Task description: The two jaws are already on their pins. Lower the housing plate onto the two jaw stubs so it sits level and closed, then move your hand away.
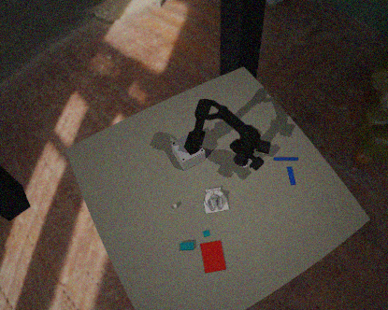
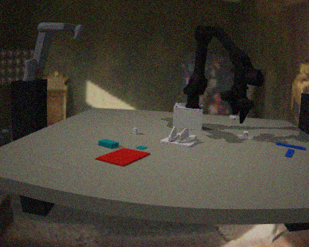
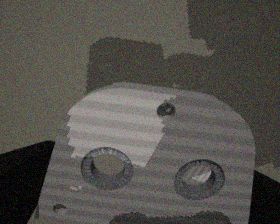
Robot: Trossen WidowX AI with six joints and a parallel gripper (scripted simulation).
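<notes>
The white base point(image 1: 210, 209) point(image 2: 187, 143) stands near the middle of the table with two upright jaws point(image 1: 216, 202) point(image 2: 178, 135) on it; they look side by side, their tops uncovered. My gripper point(image 1: 250, 162) point(image 2: 242, 120) point(image 3: 148, 165) is shut on the pale housing plate point(image 2: 234, 117) point(image 3: 111, 120) and holds it above the table, behind and to the right of the base in the exterior view. The wrist view shows the plate's two ringed round holes and a small hole between them. The plate is well apart from the jaws. The jaw pins are hidden.
A tall white box point(image 1: 193, 161) point(image 2: 188, 119) stands behind the base, below my arm's rear part. A small white piece point(image 2: 246, 135) lies under my gripper, another point(image 1: 175, 205) point(image 2: 135, 131) left. Red mat point(image 1: 213, 257) point(image 2: 123, 157), teal blocks point(image 1: 187, 246) point(image 2: 108, 143) and blue bars point(image 1: 286, 159) point(image 2: 291, 146) lie around.
</notes>
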